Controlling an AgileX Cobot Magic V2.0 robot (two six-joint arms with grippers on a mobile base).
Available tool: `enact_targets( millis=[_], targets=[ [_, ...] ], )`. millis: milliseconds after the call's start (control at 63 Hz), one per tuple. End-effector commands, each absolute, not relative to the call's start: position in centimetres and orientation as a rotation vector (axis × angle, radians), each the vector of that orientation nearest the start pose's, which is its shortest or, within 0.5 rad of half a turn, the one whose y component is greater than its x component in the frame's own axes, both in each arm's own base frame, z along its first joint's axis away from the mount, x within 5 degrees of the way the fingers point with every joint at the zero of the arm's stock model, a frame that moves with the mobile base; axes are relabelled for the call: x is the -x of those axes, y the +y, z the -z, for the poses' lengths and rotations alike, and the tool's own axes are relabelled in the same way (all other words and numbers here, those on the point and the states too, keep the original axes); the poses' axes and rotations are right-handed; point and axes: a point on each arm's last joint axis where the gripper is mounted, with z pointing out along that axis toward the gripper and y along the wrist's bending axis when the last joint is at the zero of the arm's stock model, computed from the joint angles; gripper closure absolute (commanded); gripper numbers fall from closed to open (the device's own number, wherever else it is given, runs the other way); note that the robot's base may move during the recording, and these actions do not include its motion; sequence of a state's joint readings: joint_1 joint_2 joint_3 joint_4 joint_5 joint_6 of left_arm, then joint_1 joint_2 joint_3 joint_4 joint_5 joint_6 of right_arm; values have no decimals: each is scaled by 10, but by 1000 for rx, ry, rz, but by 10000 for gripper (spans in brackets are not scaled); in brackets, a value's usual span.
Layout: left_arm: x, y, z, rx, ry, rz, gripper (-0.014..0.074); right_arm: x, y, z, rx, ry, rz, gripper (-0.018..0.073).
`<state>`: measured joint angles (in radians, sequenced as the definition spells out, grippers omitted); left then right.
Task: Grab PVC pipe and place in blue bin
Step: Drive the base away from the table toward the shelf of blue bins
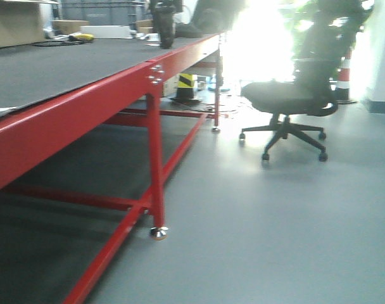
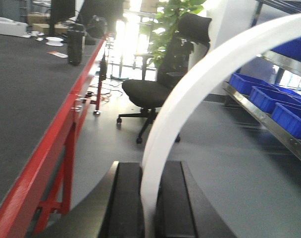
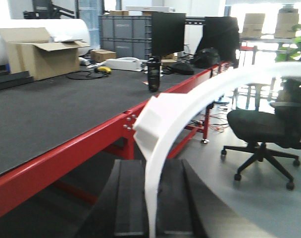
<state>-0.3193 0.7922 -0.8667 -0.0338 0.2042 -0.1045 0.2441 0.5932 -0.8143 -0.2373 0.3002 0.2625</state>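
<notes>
Off the long red edge of the table (image 1: pixel 85 95), out over the grey floor (image 1: pixel 275 240), the PVC pipe (image 2: pixel 160 124) hangs in the air between the two arms, on no surface at all. Seen from the left wrist, the left gripper (image 2: pixel 149 168) has its two black fingers (image 2: pixel 128 203) pressed against either side of the white strip, which rises from between them and sweeps up and to the right in a broad arc. That arc crosses in front of a row of blue bins (image 2: pixel 289 119) sitting on a metal shelf (image 2: pixel 249 111) along the right-hand wall; the pipe is well apart from them and touches none. Seen from the right wrist, the right gripper (image 3: pixel 153 171) pinches the pipe the same way, a black finger (image 3: pixel 128 198) on each flank, and the white curve climbs to a stepped, blocky part before bending away to the right. An office chair (image 1: pixel 294 95) stands on the floor beside the table's long red edge. On the dark tabletop, towards its far edge, stand a dark bottle (image 3: pixel 153 74), a monitor (image 3: pixel 168 32) and an open cardboard box (image 3: pixel 41 57), with grey crates (image 3: pixel 123 32) behind them. The front view shows neither the pipe nor the arms.
</notes>
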Motion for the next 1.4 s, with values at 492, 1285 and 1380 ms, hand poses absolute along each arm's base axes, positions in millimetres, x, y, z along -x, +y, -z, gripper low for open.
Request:
enact_targets(
  millis=[492,1285,1380],
  targets=[
    [-153,-52,-413,-152,1588,366,707,-107,21,-414,118,1522,-161,727],
    [-153,-52,-413,-152,1588,366,707,-107,21,-414,118,1522,-161,727],
    [-153,-52,-413,-152,1588,366,707,-107,21,-414,118,1522,-161,727]
  ],
)
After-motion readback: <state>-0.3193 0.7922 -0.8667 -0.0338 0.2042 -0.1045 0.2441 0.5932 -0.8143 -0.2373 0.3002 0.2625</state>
